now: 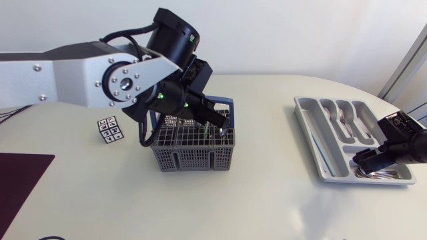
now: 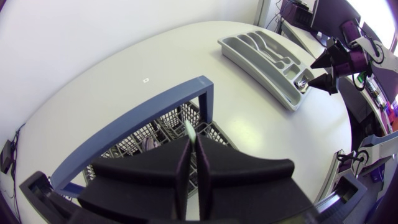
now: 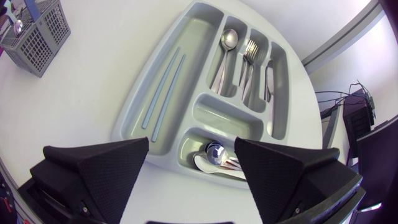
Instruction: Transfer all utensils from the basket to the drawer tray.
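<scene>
Cutlery transfer, lift-out stage. One utensil (image 2: 189, 129), seen only as a thin pale handle tip, stood in the grey basket (image 1: 193, 159) near the middle of the worktop (image 1: 253, 200). The left end effector (image 2: 194, 144) was clenched on that tip from two sides, directly beneath the basket's blue carrying handle (image 2: 143, 115). The drawer tray (image 3: 217, 115) lay well apart, towards the right arm. It already held spoons (image 3: 214, 155) in its near end compartment, forks (image 3: 249, 53) and two pale blue sticks (image 3: 163, 87) in the long ones. The right end effector (image 3: 191, 144) hovered just above the spoons, released and holding nothing.

Probable hazards:
- The grasp sat very near the utensil's tip, so the smooth handle could slip or pivot during the lift.
- A lift that was not vertical could catch the utensil's hidden lower end in the mesh, or strike the blue handle, dragging or tipping the light basket.
- The right arm occupied the space over the tray, so a delivery by the left arm risked collision unless the right arm withdrew.
</scene>
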You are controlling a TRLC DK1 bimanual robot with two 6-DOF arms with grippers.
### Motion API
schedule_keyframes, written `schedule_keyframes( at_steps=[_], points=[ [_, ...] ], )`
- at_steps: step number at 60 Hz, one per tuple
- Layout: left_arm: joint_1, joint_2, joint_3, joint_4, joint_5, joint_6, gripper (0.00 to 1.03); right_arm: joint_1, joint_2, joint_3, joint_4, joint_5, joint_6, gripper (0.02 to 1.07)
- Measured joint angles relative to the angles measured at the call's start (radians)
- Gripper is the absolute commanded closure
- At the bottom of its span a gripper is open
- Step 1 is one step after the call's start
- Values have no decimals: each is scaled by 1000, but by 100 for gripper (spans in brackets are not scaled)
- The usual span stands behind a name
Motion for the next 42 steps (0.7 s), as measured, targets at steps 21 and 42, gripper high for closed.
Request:
schedule_keyframes(
  at_steps=[21,42],
  points=[
    [1,-44,-18,19,57,14,100,66,-80,-28,-5,-21,-4,8],
    [7,-62,-31,27,74,14,100,372,-224,-27,-147,-108,48,8]
  ],
)
